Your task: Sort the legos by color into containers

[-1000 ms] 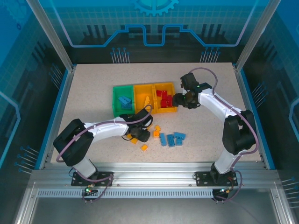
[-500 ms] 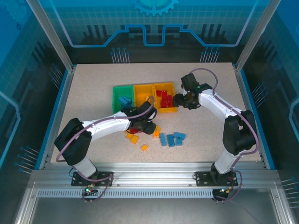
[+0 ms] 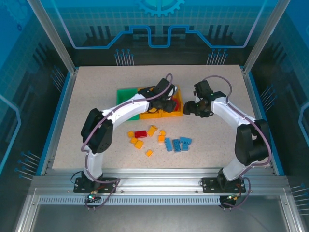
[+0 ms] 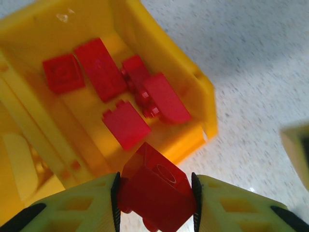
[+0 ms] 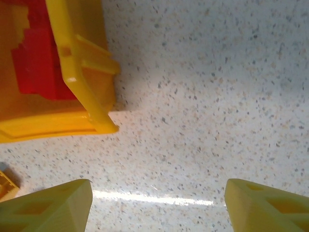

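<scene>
My left gripper (image 4: 154, 193) is shut on a red lego (image 4: 157, 188) and hangs over the near rim of the right yellow container (image 4: 200, 92), where several red legos (image 4: 101, 67) lie. From above, the left gripper (image 3: 169, 103) sits over that container (image 3: 175, 114), with the middle yellow container (image 3: 150, 115) and the green container (image 3: 125, 94) to its left. My right gripper (image 3: 191, 109) stands open and empty (image 5: 159, 203) over bare table just right of the container's corner (image 5: 79, 67). Loose legos lie in front: one red (image 3: 140, 134), several orange (image 3: 152, 130), several blue (image 3: 176, 144).
The speckled table (image 3: 217, 140) is bordered by blue rails and glass walls. An orange lego (image 5: 7, 186) shows at the lower left edge of the right wrist view. Both arms crowd the space around the right container.
My left arm rose from the loose legos in front and swung back over the right yellow container with the red lego in it. My right gripper drew a little to the right.
</scene>
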{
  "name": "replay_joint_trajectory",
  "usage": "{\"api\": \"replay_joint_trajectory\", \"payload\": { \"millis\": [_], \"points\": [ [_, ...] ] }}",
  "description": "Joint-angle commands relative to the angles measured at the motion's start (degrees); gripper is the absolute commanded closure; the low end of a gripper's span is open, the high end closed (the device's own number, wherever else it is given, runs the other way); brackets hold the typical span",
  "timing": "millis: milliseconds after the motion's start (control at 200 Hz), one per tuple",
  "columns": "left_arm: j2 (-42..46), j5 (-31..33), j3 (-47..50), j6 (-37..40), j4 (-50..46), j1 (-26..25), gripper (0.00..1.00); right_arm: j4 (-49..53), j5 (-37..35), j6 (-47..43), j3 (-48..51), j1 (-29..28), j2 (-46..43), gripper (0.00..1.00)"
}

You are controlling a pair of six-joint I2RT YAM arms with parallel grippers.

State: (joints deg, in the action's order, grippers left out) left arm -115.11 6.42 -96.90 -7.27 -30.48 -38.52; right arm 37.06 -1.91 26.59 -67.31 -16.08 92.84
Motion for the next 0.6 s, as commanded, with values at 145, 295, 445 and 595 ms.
{"api": "replay_joint_trajectory", "payload": {
  "millis": [145,295,445,595],
  "points": [
    [-6.44,-2.7,-7.83,0.74,-2.64,3.09,0.55,-0.73,2.12,0.54,7.04,0.36,-5.48,0.26],
    [-6.84,-4.19,-8.19,-1.72,-1.78,3.29,0.44,-1.44,3.69,0.41,10.86,-0.47,-7.93,0.26],
    [-3.62,-6.96,-5.16,-6.54,0.76,3.67,0.17,-0.34,5.09,-3.6,12.17,-4.41,-9.41,0.27],
    [2.23,-7.78,-0.34,-9.78,3.41,3.77,0.01,2.76,4.57,-8.05,12.07,-9.65,-9.49,0.28]
  ]
}}
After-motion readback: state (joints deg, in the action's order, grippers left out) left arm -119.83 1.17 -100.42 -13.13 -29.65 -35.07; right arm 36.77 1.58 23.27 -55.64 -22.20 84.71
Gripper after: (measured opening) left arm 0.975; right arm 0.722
